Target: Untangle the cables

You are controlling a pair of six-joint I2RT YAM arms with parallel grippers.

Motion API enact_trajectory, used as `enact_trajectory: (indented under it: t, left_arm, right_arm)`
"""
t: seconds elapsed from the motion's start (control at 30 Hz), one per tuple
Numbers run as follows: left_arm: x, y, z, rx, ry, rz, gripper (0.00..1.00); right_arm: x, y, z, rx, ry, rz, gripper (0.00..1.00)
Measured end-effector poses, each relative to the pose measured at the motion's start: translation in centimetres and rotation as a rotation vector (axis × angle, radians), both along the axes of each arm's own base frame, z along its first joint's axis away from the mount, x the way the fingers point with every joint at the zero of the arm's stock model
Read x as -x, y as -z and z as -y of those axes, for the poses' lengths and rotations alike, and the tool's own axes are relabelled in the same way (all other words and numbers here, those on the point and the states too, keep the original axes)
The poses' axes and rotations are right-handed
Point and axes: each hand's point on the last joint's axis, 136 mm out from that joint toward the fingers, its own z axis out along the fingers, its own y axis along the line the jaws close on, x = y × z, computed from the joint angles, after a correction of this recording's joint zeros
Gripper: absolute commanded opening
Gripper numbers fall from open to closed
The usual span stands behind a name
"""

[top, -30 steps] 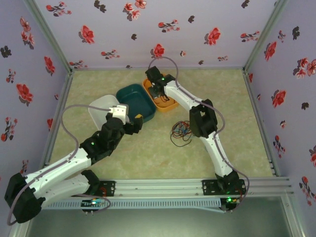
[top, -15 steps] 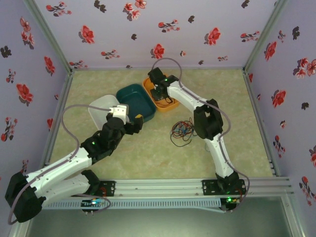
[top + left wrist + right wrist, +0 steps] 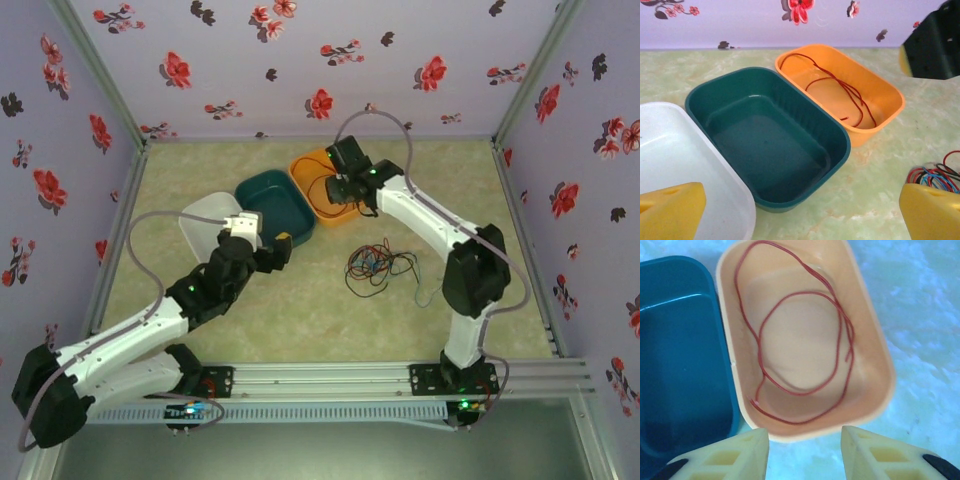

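Right elbow has swung out toward 3 o'clock. The right hand (image 3: 805, 450) is half-open and empty over the orange tray (image 3: 879, 365), where the red cable (image 3: 839, 315) lies. The left hand (image 3: 278, 250) is wide open and empty. Next, lift clear and pinch a single outer loop of the bundle (image 3: 375, 265).

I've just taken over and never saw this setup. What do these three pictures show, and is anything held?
A left arm and a right arm stand at a table. The overhead picture looks down from behind them; the other two come from wrist cameras, the yellow wedges being each arm's fingers. The left fingers and right fingers are apart, holding nothing. On the table: a white tray, an empty teal tray, an orange tray with one red cable inside, and a tangled bundle of cables beside them.
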Motion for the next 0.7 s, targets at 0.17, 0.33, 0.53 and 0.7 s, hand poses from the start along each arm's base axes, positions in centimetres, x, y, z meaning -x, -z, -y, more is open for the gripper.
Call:
enact_trajectory:
  t: [0.17, 0.33, 0.53, 0.7]
  left_arm:
    - [-0.5, 0.9, 1.7, -0.009, 0.046, -0.038, 1.0]
    - [-1.4, 1.9, 4.3, 0.002, 0.103, -0.074, 1.0]
    - [-3.1, 3.0, 8.4, 0.016, 0.165, -0.138, 1.0]
    - [-4.6, 3.6, 11.6, 0.043, 0.2, -0.176, 1.0]
  right_arm:
    - [2.9, -0.4, 4.0, 0.023, 0.103, 0.027, 0.55]
    - [5.2, -1.1, 7.9, 0.029, 0.223, 0.064, 0.99]
    - [7.0, -0.5, 12.0, 0.022, 0.34, 0.056, 0.99]
    - [7.3, 1.0, 14.4, 0.012, 0.41, 0.002, 0.99]
